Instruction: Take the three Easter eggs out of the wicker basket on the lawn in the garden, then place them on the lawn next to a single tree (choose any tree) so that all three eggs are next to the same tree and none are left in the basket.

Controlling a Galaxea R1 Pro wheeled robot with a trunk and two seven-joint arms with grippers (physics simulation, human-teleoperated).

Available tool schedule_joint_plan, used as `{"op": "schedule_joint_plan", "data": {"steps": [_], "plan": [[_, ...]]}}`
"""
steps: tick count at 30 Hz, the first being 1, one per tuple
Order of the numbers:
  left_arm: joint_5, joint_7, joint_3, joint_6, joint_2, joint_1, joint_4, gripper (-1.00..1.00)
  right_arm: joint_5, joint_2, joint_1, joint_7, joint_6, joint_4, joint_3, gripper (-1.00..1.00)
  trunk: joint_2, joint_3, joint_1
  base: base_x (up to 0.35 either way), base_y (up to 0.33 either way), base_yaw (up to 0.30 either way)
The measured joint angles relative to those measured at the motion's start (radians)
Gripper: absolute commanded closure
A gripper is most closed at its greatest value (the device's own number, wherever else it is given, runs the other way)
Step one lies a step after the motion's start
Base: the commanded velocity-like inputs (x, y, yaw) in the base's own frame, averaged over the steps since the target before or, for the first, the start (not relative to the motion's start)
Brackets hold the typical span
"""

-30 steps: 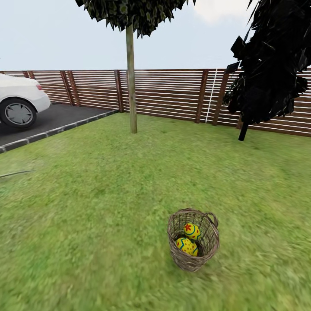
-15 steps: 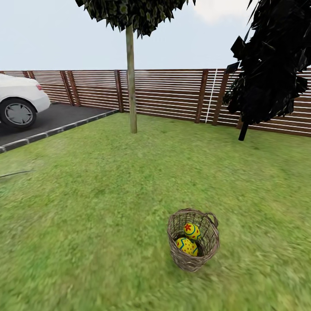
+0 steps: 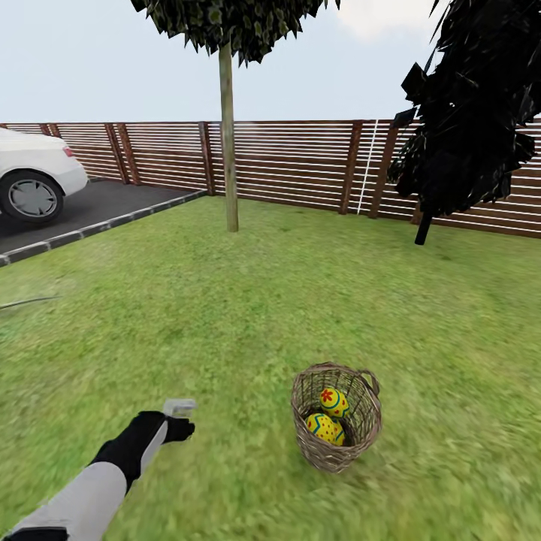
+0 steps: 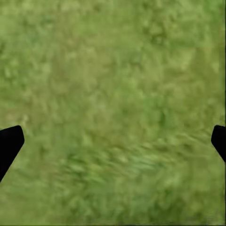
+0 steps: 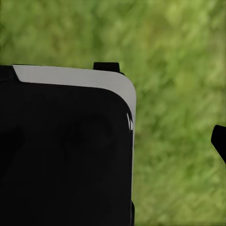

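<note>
The basket (image 3: 336,426) stands upright on the lawn (image 3: 225,315), mouth skyward, two eggs (image 3: 328,415) visible inside. The left gripper (image 3: 179,418), fingers spread, hovers beside it. Tree (image 3: 228,135), fence (image 3: 300,161) and car (image 3: 34,180) stand beyond. Right gripper's state unclear.

A fenced home garden: a patchy green lawn (image 3: 300,300) runs to a brown slatted wooden fence (image 3: 293,161), a slim-trunked tree (image 3: 228,143) stands on the grass, and a white car (image 3: 34,176) sits on an asphalt driveway (image 3: 83,207).
</note>
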State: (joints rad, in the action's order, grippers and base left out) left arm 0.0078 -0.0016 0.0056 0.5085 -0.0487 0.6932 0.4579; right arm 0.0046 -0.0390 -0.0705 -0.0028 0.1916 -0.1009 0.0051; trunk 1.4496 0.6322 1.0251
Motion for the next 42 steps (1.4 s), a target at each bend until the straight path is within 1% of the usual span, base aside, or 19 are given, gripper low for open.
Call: {"op": "schedule_joint_plan", "data": {"steps": [2, 3, 4, 5, 7, 8, 10, 12, 14, 17, 20, 24, 26, 30, 35, 42], "plan": [[0.0, 0.0, 0.0, 0.055, 0.021, 0.054, 0.002, -1.0, 0.0, 0.0, 0.0, 0.003, 0.0, 0.0, 0.0, -1.0, 0.0, 0.0, 0.0, 0.0, 0.0, 0.0], [0.006, -0.006, 0.001, 0.165, 0.052, 0.1, 0.052, -1.0, -0.001, 0.0, 0.0, 0.006, -0.001, -0.003, -0.001, -1.0, 0.0, 0.0, 0.0, 0.0, 0.0, 0.0], [0.03, -0.017, 0.0, 0.191, 0.062, 0.162, 0.125, -1.0, -0.001, 0.0, 0.0, 0.005, -0.002, -0.005, -0.001, -1.0, 0.0, 0.0, 0.0, 0.0, 0.0, 0.0], [0.089, -0.037, 0.0, 0.246, 0.061, 0.155, 0.208, -1.0, 0.0, 0.0, -0.002, 0.004, -0.009, -0.028, -0.001, -1.0, 0.0, 0.0, 0.0, 0.0, 0.0, 0.0], [0.152, -0.059, 0.0, 0.293, 0.061, 0.155, 0.263, -1.0, 0.0, 0.0, -0.002, 0.004, -0.021, -0.058, -0.001, -1.0, 0.0, 0.0, 0.0, 0.0, 0.0, 0.0], [0.177, -0.073, -0.001, 0.306, 0.062, 0.156, 0.287, -1.0, 0.001, 0.0, -0.002, 0.004, -0.03, -0.073, 0.0, -1.0, 0.0, 0.0, 0.0, 0.0, 0.0, 0.0], [0.202, -0.093, -0.001, 0.319, 0.063, 0.161, 0.312, -1.0, 0.001, -0.001, -0.003, 0.004, -0.048, -0.094, 0.0, -1.0, 0.0, 0.0, 0.0, 0.0, 0.0, 0.0], [0.218, -0.115, -0.001, 0.328, 0.066, 0.179, 0.324, -1.0, 0.0, -0.001, -0.003, 0.003, -0.079, -0.121, -0.001, -1.0, 0.0, 0.0, 0.0, 0.0, 0.0, 0.0], [0.226, -0.127, -0.001, 0.331, 0.072, 0.191, 0.329, -1.0, 0.0, -0.001, -0.003, 0.003, -0.103, -0.143, -0.001, -1.0, 0.0, 0.0, 0.0, 0.0, 0.0, 0.0], [0.246, -0.135, -0.001, 0.332, 0.101, 0.202, 0.339, -1.0, -0.001, -0.001, -0.003, 0.001, -0.155, -0.197, -0.001, -1.0, 0.0, 0.0, 0.0, 0.0, 0.0, 0.0], [0.254, -0.135, -0.001, 0.33, 0.124, 0.205, 0.349, -1.0, -0.002, -0.001, -0.003, 0.0, -0.213, -0.245, -0.001, -1.0, 0.0, 0.0, 0.0, 0.0, 0.0, 0.0], [0.255, -0.136, -0.002, 0.322, 0.139, 0.202, 0.329, -1.0, -0.002, -0.001, -0.003, -0.002, -0.233, -0.271, -0.002, -1.0, 0.0, 0.0, 0.0, 0.0, 0.0, 0.0], [0.253, -0.136, -0.003, 0.314, 0.141, 0.198, 0.306, -1.0, -0.002, -0.002, -0.003, -0.002, -0.233, -0.272, -0.003, -1.0, 0.0, 0.0, 0.0, 0.0, 0.0, 0.0], [0.251, -0.141, -0.005, 0.28, 0.139, 0.193, 0.228, -1.0, -0.006, -0.002, -0.003, -0.003, -0.234, -0.274, -0.005, -1.0, 0.0, 0.0, 0.0, 0.0, 0.0, 0.0], [0.251, -0.143, -0.006, 0.272, 0.139, 0.193, 0.218, -1.0, -0.009, -0.002, -0.003, -0.003, -0.235, -0.276, -0.005, -1.0, 0.0, 0.0, 0.0, 0.0, 0.0, 0.027], [0.253, -0.142, -0.004, 0.271, 0.134, 0.193, 0.21, -1.0, -0.005, -0.001, -0.003, -0.003, -0.235, -0.27, -0.005, -1.0, 0.0, 0.0, 0.0, 0.0, -0.205, 0.255]]}}
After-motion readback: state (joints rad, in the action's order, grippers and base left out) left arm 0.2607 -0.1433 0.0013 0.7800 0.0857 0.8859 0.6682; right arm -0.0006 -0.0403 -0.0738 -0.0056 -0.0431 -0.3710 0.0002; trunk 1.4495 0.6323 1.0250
